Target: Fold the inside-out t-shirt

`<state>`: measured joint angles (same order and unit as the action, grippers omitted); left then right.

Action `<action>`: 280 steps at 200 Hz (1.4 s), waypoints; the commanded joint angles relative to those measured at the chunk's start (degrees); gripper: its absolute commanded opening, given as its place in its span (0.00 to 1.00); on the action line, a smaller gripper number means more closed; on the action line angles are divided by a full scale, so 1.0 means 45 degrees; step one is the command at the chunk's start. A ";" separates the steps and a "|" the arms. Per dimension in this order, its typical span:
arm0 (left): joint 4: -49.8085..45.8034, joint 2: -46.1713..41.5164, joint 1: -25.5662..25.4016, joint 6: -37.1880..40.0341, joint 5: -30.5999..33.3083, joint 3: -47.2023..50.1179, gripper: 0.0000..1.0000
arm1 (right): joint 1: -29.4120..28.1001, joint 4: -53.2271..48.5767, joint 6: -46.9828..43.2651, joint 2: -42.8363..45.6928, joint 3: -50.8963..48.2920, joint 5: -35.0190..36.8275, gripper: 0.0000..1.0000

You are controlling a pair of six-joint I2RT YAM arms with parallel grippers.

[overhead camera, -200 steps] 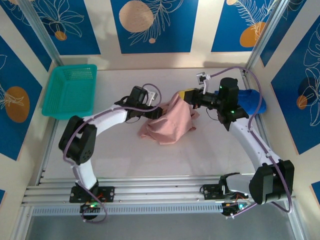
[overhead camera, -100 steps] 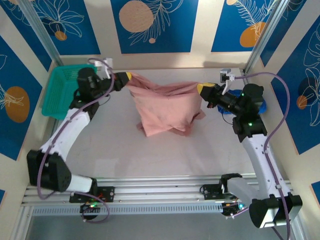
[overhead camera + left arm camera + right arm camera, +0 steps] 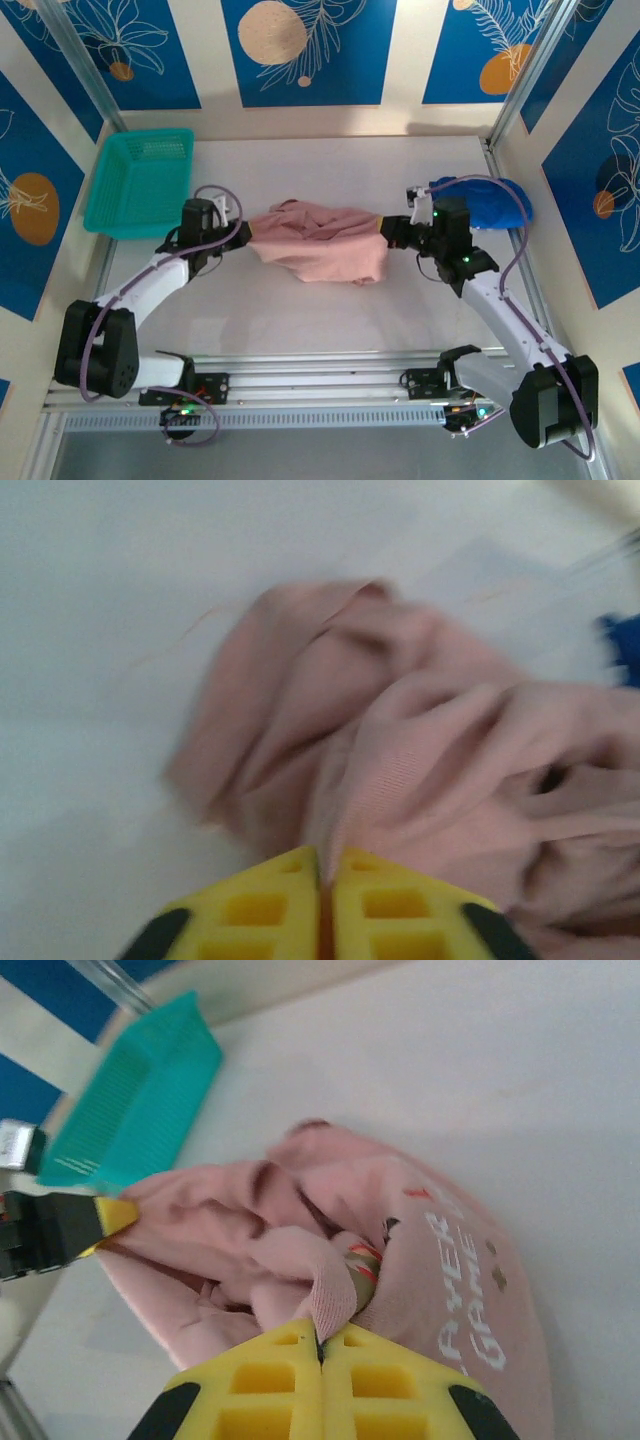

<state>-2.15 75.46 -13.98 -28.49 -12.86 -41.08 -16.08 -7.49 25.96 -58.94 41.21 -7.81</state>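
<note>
Two pinches hold the pink t-shirt (image 3: 320, 250) up above the table (image 3: 300, 315): the left gripper (image 3: 322, 880) and right gripper (image 3: 320, 1345) each clamp shut on an opposite edge; next, probably spread it flat before folding

Our left arm (image 3: 150, 285) rises from its base at the near edge of the table (image 3: 300, 320), elbow out toward the near left corner, forearm slanting in toward the middle; our left gripper (image 3: 243, 228) points right, its jaws pressed together on a fold of the inside-out t-shirt (image 3: 320, 245); our right arm (image 3: 505, 305) mirrors it from the near right corner, forearm slanting leftward; our right gripper (image 3: 386, 228) points left, jaws pinched on the inside-out t-shirt's other end.
</note>
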 commanded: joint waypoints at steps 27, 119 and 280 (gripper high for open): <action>-0.1782 -0.2123 -0.2192 0.2226 0.3852 0.0639 0.51 | -0.2421 -0.2073 0.0531 0.0216 -0.1249 0.2888 0.00; -0.1523 0.2379 -0.4882 0.3854 0.4351 -0.3301 0.60 | -0.2730 -0.2003 0.0092 0.0558 -0.1171 0.3005 0.00; -0.1607 0.1992 -0.3655 0.3204 0.2681 -0.6327 0.00 | -0.2052 -0.2628 -0.0530 0.1942 -0.0169 0.3821 0.00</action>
<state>-13.82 96.86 -33.19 -10.72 8.14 -69.56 -26.57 -18.85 25.54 -52.69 35.70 6.50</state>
